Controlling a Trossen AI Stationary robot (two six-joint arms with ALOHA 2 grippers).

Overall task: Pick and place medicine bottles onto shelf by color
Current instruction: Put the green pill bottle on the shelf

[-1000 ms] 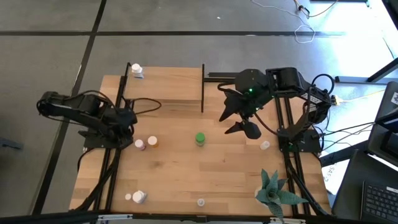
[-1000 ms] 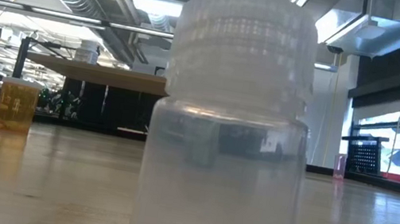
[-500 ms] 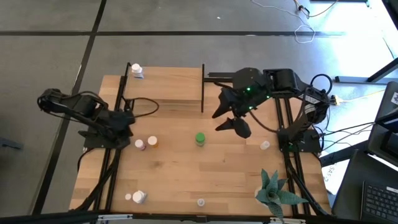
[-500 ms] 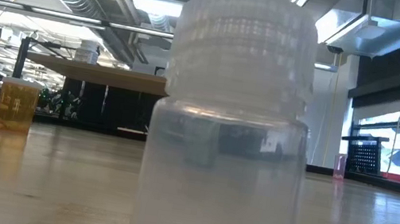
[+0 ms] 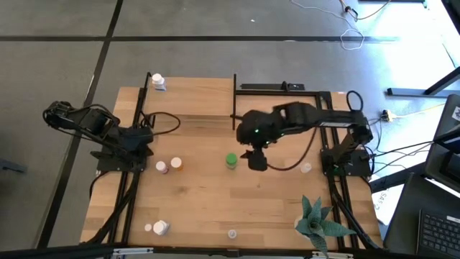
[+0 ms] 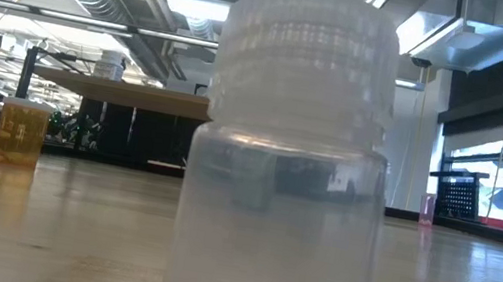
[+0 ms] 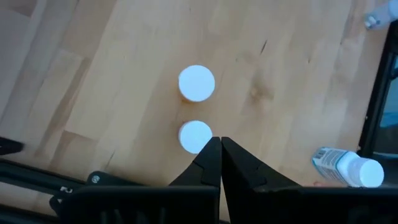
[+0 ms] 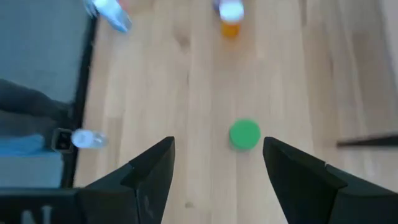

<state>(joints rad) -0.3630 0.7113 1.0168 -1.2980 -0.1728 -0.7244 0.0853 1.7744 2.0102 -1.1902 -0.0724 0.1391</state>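
One green bottle [image 5: 231, 160], centre of the high view, upright on the tabletop [image 5: 215, 201]. Right gripper [image 5: 257, 160] still high above it, fingers spread, empty. Left gripper [image 7: 220, 163] pinched shut, parked left. Shelf [image 5: 190, 97] upper centre-left. Step: approach; next, straddle and close.

Green bottle [image 5: 231, 160] upright mid-counter. Pink [image 5: 162, 167] & orange [image 5: 176, 164] bottles upright side by side nr left arm. White bottle [image 5: 159, 82] on shelf [image 5: 190, 97] corner. Clear bottle [image 6: 289, 157] upright at counter's near edge.
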